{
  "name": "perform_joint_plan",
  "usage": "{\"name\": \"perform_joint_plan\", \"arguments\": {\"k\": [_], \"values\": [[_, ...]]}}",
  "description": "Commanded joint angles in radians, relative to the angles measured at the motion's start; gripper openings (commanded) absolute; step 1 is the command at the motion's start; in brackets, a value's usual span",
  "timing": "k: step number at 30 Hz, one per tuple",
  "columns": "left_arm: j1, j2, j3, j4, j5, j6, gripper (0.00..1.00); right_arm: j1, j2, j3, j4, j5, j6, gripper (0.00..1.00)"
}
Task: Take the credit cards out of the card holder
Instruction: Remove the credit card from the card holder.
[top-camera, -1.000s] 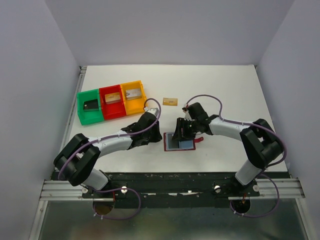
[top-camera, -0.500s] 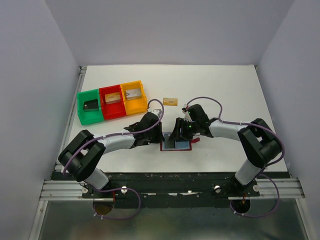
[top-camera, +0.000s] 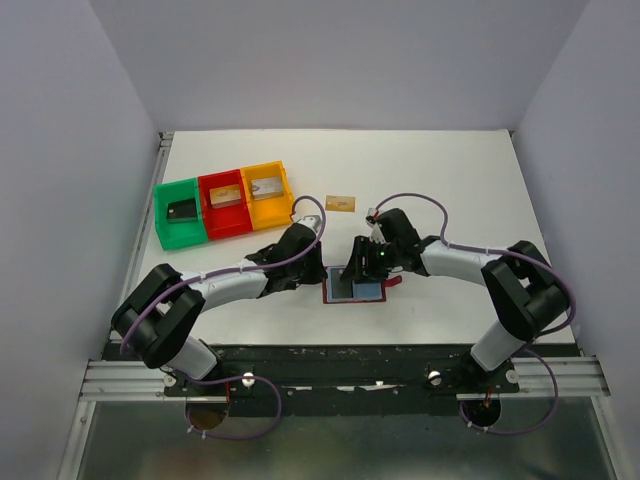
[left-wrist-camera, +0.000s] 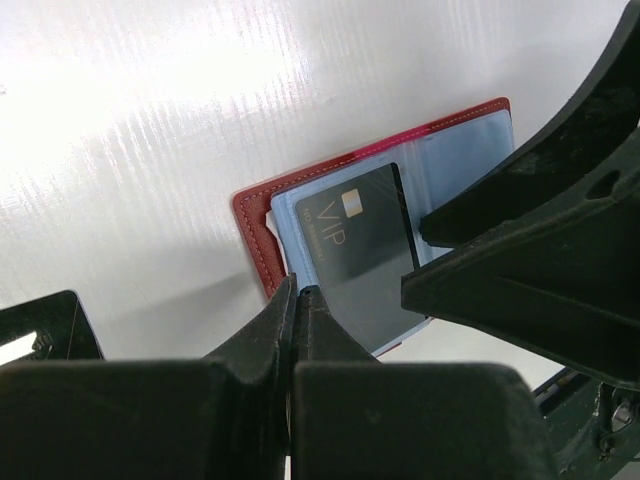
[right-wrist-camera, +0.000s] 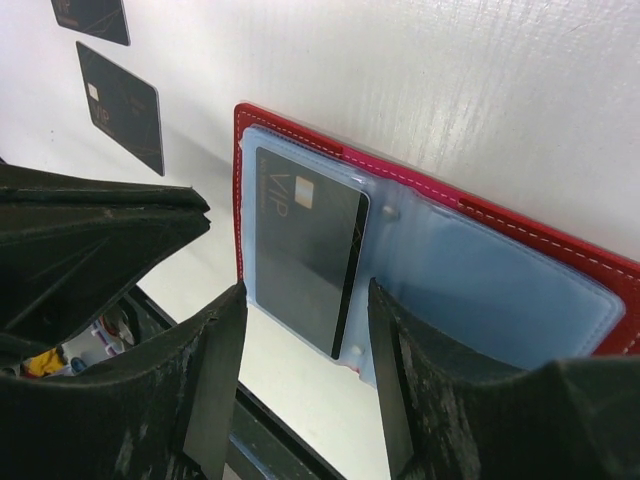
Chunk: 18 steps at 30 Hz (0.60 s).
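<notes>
The left hand (left-wrist-camera: 297, 292) is seen with its fingers pressed together to a thin seam, their tips set at the near corner of the black card (left-wrist-camera: 355, 250) where it lies in the blue pocket (left-wrist-camera: 470, 160). Whether the card's edge, the pocket film or nothing at all is nipped between them cannot be told. The right hand (right-wrist-camera: 305, 290) is spread wide and nothing is held by it; the card's near end is straddled by its fingers, and one appears to be laid on the pocket just beside the card as a hold-down. The card holder (right-wrist-camera: 300, 128) lies open and flat on the surface (left-wrist-camera: 150, 120) under both hands, with this card not yet drawn out. The chief risk is judged to be a pull in which film is caught along with card, so that the whole holder would be dragged toward the left hand, the more so if it is weighted too lightly by the right. A glossy card pinched only at a corner could also be lost or swung askew and jammed in the pocket. Farther off, two other black cards (right-wrist-camera: 120, 105) lie loose beyond the left hand and could be knocked by a wide draw. The gold card (top-camera: 341, 203) and the trays (top-camera: 224, 205) are well apart and are judged safe.
</notes>
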<state>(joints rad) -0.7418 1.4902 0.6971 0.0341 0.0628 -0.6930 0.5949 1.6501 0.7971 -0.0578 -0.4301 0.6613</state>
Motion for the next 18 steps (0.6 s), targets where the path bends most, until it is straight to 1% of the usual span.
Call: {"name": "perform_joint_plan", "arguments": {"k": [1, 13, 18], "values": [[-0.004, -0.03, -0.004, -0.01, -0.032, -0.002, 0.0, 0.005, -0.044, -0.006, -0.043, 0.034, -0.023, 0.6], [-0.004, -0.016, 0.005, -0.01, -0.015, 0.004, 0.0, 0.008, -0.016, 0.001, -0.033, 0.011, -0.026, 0.6], [-0.004, -0.01, 0.005, -0.005, -0.012, 0.004, 0.0, 0.009, -0.039, -0.015, -0.01, 0.017, -0.019, 0.6]]}}
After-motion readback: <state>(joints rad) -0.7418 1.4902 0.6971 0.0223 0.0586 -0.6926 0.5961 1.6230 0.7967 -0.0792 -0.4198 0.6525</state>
